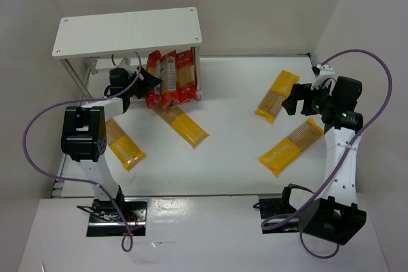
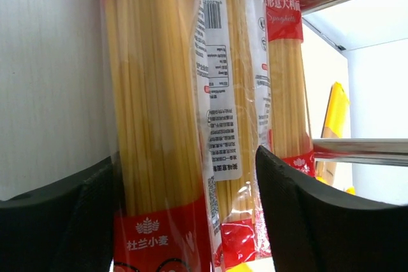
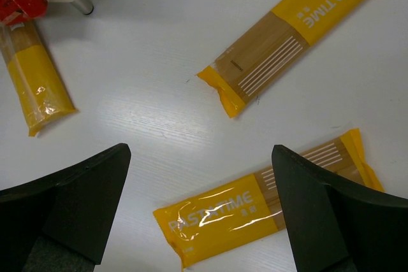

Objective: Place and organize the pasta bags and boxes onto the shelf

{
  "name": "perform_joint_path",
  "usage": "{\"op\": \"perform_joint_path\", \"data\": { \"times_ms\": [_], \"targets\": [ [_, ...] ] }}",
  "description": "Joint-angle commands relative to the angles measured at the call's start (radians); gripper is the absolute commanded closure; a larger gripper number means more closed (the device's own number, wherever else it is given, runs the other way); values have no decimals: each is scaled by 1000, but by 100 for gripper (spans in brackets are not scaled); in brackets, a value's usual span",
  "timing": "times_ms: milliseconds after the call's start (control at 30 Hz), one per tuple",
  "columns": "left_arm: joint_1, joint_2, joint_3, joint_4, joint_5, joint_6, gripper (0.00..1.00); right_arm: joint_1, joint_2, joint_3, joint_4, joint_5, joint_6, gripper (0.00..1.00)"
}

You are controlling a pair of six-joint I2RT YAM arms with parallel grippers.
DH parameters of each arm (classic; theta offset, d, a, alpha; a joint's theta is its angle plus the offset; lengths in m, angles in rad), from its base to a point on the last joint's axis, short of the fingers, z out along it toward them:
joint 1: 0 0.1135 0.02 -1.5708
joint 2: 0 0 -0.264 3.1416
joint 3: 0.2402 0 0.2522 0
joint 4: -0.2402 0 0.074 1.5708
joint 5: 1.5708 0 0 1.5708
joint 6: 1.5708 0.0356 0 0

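Currently the left fingers (image 2: pixel 319 221) stand spread either side of red packs (image 2: pixel 156 93) lying flat under the shelf (image 1: pixel 127 30) top. The right fingers (image 3: pixel 70 208) gape wide above yellow packs (image 3: pixel 217 221) on the bench (image 3: pixel 146 106).

red packs (image 2: pixel 159 93): ends cut by frame edge | yellow pack (image 1: pixel 182 124): far end under red packs

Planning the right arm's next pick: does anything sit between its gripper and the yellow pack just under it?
Nothing visible does. The right gripper hangs open over the white table, and the nearest yellow pack lies flat below it with nothing on top. The other yellow pack lies apart from it, not touching.
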Motion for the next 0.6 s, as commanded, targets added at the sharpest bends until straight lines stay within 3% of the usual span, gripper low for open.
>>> {"op": "perform_joint_path", "data": {
  "times_ms": [0, 200, 567],
  "targets": [
    [-7, 3, 42, 76, 34, -16, 17, -7, -20, -11, 0, -25, -10, 0],
    [-7, -63, 13, 45, 16, 4, 5, -7, -29, -11, -11, -43, -19, 0],
    [59, -185, -64, -68, -58, 102, 0, -7, -72, -22, -20, -87, -29, 0]
  ]
}}
